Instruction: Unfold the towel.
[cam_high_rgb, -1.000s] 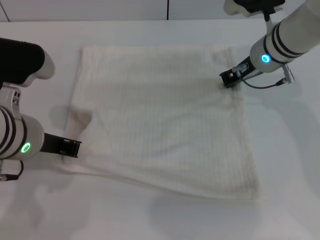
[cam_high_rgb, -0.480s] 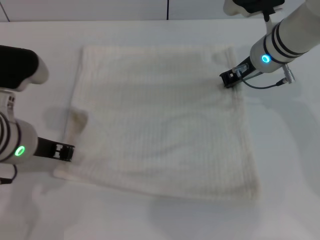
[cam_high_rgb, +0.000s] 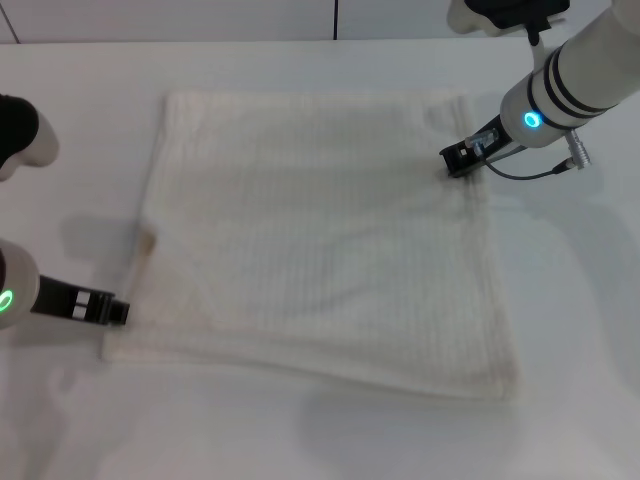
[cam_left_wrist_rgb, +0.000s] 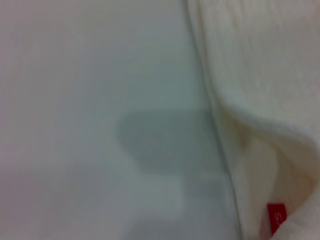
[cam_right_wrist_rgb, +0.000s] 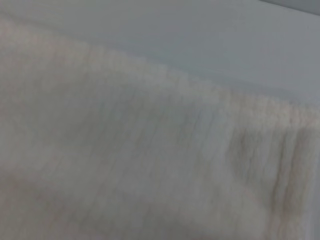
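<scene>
The cream-white towel lies spread out almost flat on the white table, a rough square with faint ribbed stripes. My left gripper is low at the towel's near left edge, opening to let go of the cloth beside the near left corner. My right gripper is at the towel's far right edge, shut on the cloth there. The left wrist view shows the towel's edge lifted in a fold, with a small red label. The right wrist view is mostly filled by towel.
The white table runs on around the towel on all sides. A grey cable hangs from the right arm just right of the towel. A dark vertical seam marks the wall behind the table.
My left gripper has moved left and towards the near edge, dragging the towel's near left corner outward. The fold at that corner has flattened. The right gripper has not moved.
</scene>
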